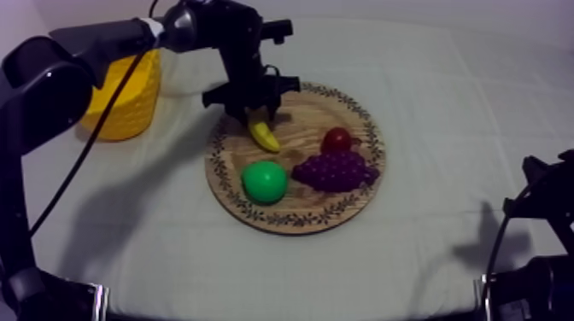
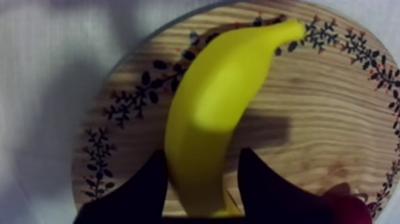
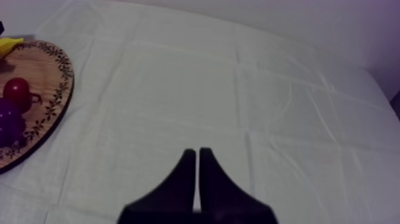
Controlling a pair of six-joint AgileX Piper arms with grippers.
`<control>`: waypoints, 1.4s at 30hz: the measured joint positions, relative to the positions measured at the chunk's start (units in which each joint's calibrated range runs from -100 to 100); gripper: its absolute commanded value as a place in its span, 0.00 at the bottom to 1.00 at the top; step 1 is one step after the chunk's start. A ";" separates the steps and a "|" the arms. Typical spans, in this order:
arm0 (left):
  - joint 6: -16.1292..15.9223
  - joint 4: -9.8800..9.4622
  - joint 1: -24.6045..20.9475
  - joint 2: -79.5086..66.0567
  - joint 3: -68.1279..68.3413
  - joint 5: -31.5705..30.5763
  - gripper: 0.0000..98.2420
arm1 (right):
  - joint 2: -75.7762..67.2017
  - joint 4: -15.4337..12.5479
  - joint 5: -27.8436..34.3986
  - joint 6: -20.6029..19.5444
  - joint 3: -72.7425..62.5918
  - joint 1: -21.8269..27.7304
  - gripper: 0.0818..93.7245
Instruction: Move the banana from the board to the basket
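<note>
The banana (image 1: 264, 136) lies on the round wooden board (image 1: 301, 211), at its back left part near the patterned rim. My left gripper (image 1: 253, 113) reaches down over it from the upper left. In the left wrist view the two black fingers (image 2: 140, 193) stand apart on either side of the banana (image 2: 214, 119) near its end, so my left gripper (image 2: 202, 156) is open around it. The banana has not left the wood. The yellow basket (image 1: 128, 98) stands at the back left, beside the board. My right gripper (image 3: 197, 152) is shut on nothing over bare cloth.
Also on the board are a green apple (image 1: 264, 181), a bunch of purple grapes (image 1: 335, 171) and a small red fruit (image 1: 337, 139). My right arm (image 1: 547, 192) rests low at the table's right edge. Open cloth stretches between it and the board (image 3: 41, 89).
</note>
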 measured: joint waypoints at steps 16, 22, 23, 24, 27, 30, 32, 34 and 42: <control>3.30 -4.46 -0.05 -2.42 1.07 10.19 0.30 | 0.00 0.00 0.00 0.00 0.00 0.00 0.00; 4.26 -7.74 -1.20 -9.67 0.78 16.24 0.30 | 0.00 0.00 0.00 0.00 0.00 0.00 0.00; 4.17 -8.08 -1.59 -10.88 0.78 16.74 0.30 | 0.00 0.00 0.00 0.00 0.00 0.00 0.00; 4.02 -8.51 -2.09 -12.48 1.10 17.10 0.30 | 0.00 0.00 0.00 0.00 0.00 0.00 0.00; 3.67 -9.55 -3.84 -16.94 2.50 17.54 0.30 | 0.00 0.00 0.00 0.00 0.00 0.00 0.00; 3.39 -10.59 -6.23 -21.57 3.90 17.74 0.31 | 0.00 0.00 0.00 0.00 0.00 0.00 0.00; 3.28 -11.14 -8.24 -24.17 4.85 17.81 0.31 | 0.00 0.00 0.00 0.00 0.00 0.00 0.00; 3.17 -11.70 -10.38 -26.18 5.80 17.72 0.31 | 0.00 0.00 0.00 0.00 0.00 0.00 0.00; 2.60 -13.33 -18.02 -29.91 11.12 17.70 0.31 | 0.00 0.00 0.00 0.00 0.00 0.00 0.00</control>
